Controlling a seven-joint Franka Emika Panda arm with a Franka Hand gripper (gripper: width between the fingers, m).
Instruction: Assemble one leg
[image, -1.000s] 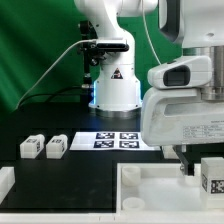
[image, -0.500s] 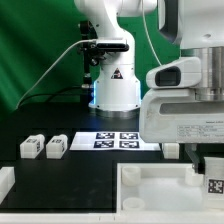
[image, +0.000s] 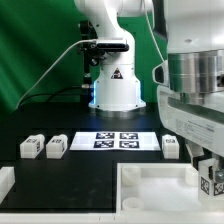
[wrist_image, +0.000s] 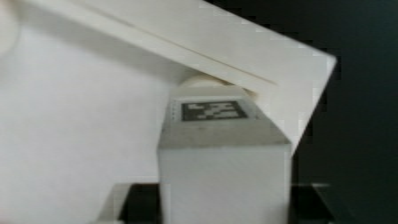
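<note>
From the exterior view's left I read the scene as follows: two loose legs (image: 42, 146) lie side by side on the black table (image: 90, 165), tags facing the camera; just to their right lies the marker board (image: 112, 140), flat on the table in front of the white robot base (image: 113, 80); a third loose leg (image: 171, 146) lies just past the board's right edge, clear of the arm; below these, along the near edge, I see the large white panel (image: 150, 185) with its raised rim, and a smaller white block (image: 5, 181) at the near left corner.

At the exterior view's far right, the gripper (image: 207, 170) hangs low over the panel's right-hand corner; the leg (image: 211, 184) sits directly beneath it, tag outward, its upper part hidden between the dark fingers (image: 196, 162); I judge the jaws narrowed onto that leg, gripping it by its sides.

The wrist view confirms the relation: the leg (wrist_image: 221, 150) runs straight out from between the finger pads, upright along the gripper's axis, its tagged end pointing away from the camera; that end meets the corner rim of the panel (wrist_image: 107, 110); I cannot tell whether its tip is seated in a hole or only resting against the rim.
</note>
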